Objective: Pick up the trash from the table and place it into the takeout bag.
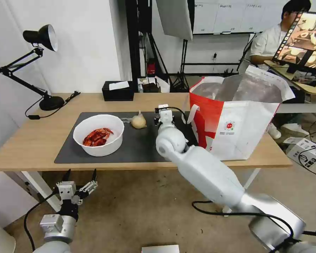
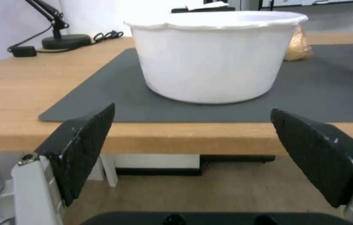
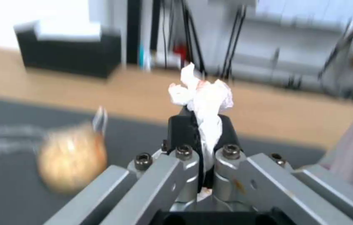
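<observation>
Counter (image 1: pixel 31 140): a long light-wood top on white legs, carrying the dark grey mat (image 1: pixel 137 147).
Takeout bag (image 1: pixel 235 119): stood open on the counter, at the mat's right end, foil lining showing.
Bowl (image 1: pixel 99 135): sat on the left part of the mat, red crayfish shells inside.
Right gripper (image 3: pixel 199 125): was above the mat, between the bowl and the takeout bag; its jaws were closed tight on the crumpled tissue (image 3: pixel 201 93), which stuck out past the tips.
Left gripper (image 2: pixel 193 150): was held out level at the counter's front edge, in front of the bowl, jaws spread wide and holding nothing.
Knotted bag (image 1: pixel 138 121): lay on the mat just right of the bowl, behind it.
</observation>
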